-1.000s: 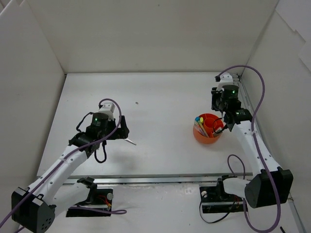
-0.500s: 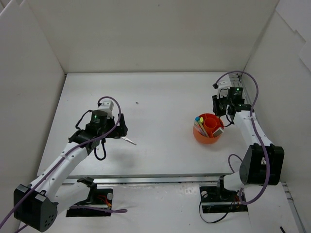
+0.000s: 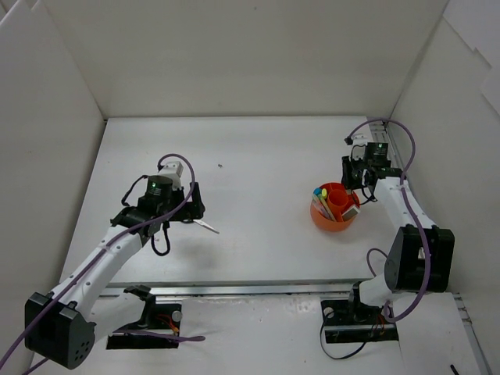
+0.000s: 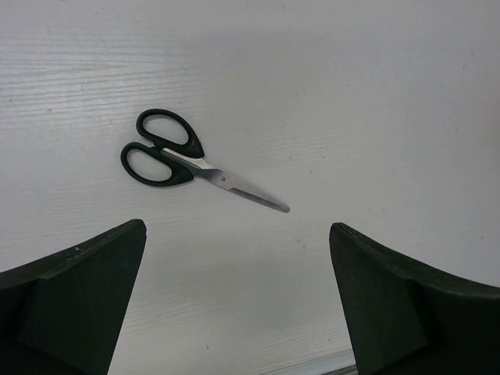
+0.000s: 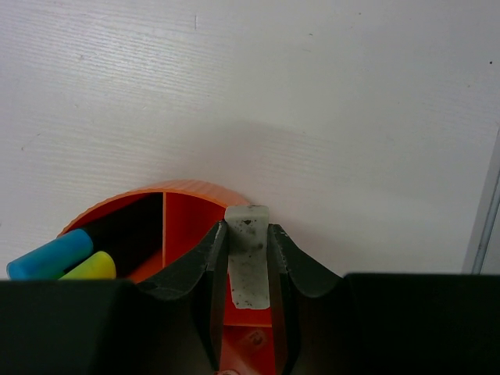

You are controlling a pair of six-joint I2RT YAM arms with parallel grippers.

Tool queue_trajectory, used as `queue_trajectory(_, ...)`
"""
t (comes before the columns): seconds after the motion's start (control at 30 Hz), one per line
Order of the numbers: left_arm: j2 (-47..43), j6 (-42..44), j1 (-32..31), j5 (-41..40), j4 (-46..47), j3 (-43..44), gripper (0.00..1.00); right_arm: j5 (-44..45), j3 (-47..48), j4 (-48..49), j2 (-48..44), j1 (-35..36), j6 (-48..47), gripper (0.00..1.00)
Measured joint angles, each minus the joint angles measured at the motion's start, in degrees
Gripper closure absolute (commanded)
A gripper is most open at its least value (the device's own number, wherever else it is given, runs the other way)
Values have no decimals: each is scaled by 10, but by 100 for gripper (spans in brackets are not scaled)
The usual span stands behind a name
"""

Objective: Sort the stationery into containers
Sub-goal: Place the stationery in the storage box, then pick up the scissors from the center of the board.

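The left arm (image 3: 109,254) reaches from the near edge over the worktop's (image 3: 258,156) left half, its left end effector (image 4: 237,228) spread wide. The right arm (image 3: 406,207) is folded along the right edge, its right end effector (image 5: 248,234) clamped on a whitish eraser (image 5: 248,266).

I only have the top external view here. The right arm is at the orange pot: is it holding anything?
Observer: Yes, a smudged white eraser is pinched in the right jaws, above the orange pot.
Operator: Over which compartment?
Observer: One right of a divider; the blue highlighter and yellow highlighter tips stand left of it.
Operator: That sliver by the left arm?
Observer: Black-handled scissors, blades closed, flat on the table; left jaws wide open.
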Motion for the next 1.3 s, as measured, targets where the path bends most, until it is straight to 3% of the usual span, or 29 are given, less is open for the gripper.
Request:
queue_trajectory(0.03,4,0,1,2,-1,2,1,0,-2,0,0,0,5,79)
queue_trajectory(0.17,9,0,1,6,-3,4,1,0,-4,0,1,0,20,73)
queue_trajectory(0.23,8,0,1,7,-3,4,1,1,-4,0,1,0,27,63)
queue_trajectory(0.5,2,0,1,7,-4,4,0,17,-15,-2,-29,0,48,56)
queue_trajectory(0.6,1,0,1,7,-8,4,1,21,-17,-3,-56,0,57,46)
queue_trajectory(0.67,-3,-2,1,7,-11,4,1,21,-17,-7,-85,0,63,36)
queue_trajectory(0.7,-6,-4,1,6,-13,4,1,22,-17,-9,-101,5,63,25)
queue_trajectory(0.73,-10,-7,1,4,-14,4,1,26,-17,-11,-123,10,65,2)
queue_trajectory(0.83,-20,-20,6,0,-17,4,0,33,-16,-15,-180,48,65,2)
queue_trajectory(1.0,-24,-58,35,-10,-28,-9,1,35,12,-17,-198,191,69,2)
queue_trajectory(1.17,3,-95,118,-6,-52,-27,1,48,68,-17,-96,324,73,2)
queue_trajectory(1.3,64,-116,169,2,-49,-34,8,63,94,-15,0,386,92,2)
